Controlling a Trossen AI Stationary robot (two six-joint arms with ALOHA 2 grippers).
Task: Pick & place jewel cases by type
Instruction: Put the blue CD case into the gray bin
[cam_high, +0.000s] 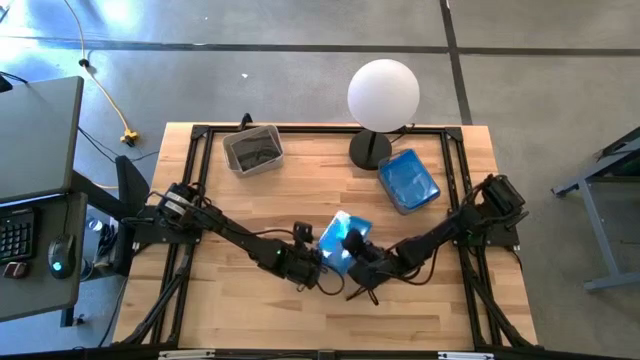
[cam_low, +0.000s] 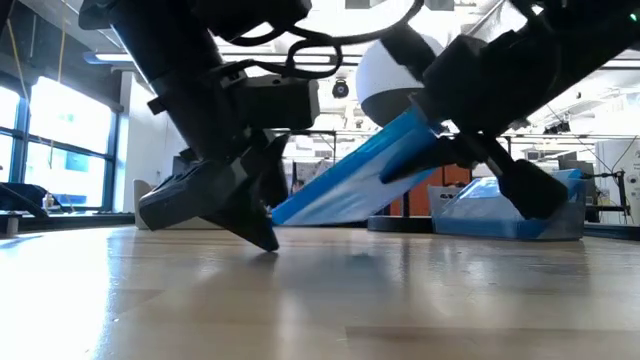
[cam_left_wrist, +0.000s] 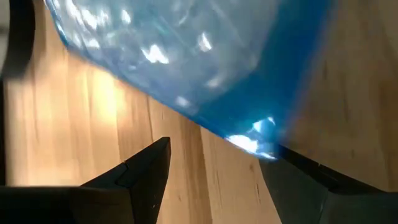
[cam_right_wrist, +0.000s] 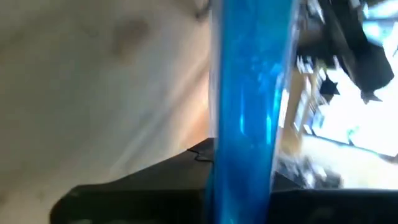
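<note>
High view: looks straight down from far above me. It sees the whole worktop, both my arms and the floor around.
Low view: sits right at worktop height and looks level across the wood into the room behind. My arms come in from the top, very close.
Left wrist view: rides on my left arm, looks down at the wood from very near, past my left gripper.
Right wrist view: rides on my right arm, very close up.
Shared: all four views see the same blue case, held above the middle of the worktop.
</note>
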